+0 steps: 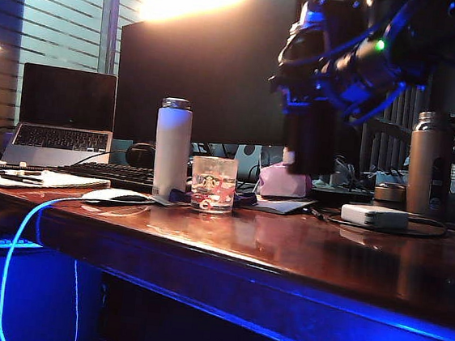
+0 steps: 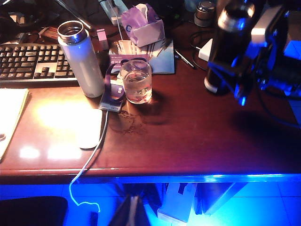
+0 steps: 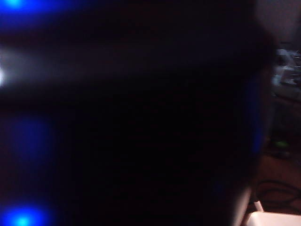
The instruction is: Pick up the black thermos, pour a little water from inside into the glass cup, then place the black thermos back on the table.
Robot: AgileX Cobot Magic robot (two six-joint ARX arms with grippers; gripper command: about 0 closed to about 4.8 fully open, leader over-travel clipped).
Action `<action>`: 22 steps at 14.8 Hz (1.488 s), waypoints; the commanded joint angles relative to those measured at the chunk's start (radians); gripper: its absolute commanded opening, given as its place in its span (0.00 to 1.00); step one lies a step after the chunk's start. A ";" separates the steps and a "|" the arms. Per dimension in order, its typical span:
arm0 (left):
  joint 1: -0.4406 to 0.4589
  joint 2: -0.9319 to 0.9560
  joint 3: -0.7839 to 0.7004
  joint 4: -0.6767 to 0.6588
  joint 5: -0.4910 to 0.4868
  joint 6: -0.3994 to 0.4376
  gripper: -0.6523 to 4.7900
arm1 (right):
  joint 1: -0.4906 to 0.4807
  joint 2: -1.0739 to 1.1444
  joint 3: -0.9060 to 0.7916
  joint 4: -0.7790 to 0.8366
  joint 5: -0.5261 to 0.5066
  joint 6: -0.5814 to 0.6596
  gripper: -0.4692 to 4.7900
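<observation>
In the exterior view, the right claw (image 1: 311, 106) grips the black thermos (image 1: 310, 142) around its upper body and holds it upright in the air, above the table (image 1: 300, 251) and to the right of the glass cup (image 1: 212, 184). The glass cup stands on the table just beside the white bottle (image 1: 172, 147).

In the left wrist view, the black thermos (image 2: 225, 52) is pinched between the fingers of the right claw (image 2: 244, 61), well apart from the glass cup (image 2: 136, 81), which has water inside. The left claw is visible at the bottom edge, closed.

The right wrist view is almost all dark; the black thermos (image 3: 141, 141) fills it.
</observation>
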 commanded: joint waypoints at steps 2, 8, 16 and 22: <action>-0.001 -0.002 0.001 0.013 0.004 -0.002 0.12 | -0.011 -0.003 -0.053 0.129 0.003 -0.001 0.37; -0.001 -0.002 0.001 0.013 0.005 -0.002 0.12 | -0.024 0.016 -0.126 0.134 -0.002 0.000 0.37; -0.001 -0.002 0.001 0.013 0.005 -0.002 0.12 | -0.048 0.078 -0.142 0.201 -0.107 0.000 0.78; -0.001 -0.002 0.001 0.013 0.004 -0.002 0.12 | -0.050 0.076 -0.143 0.203 -0.119 0.000 0.93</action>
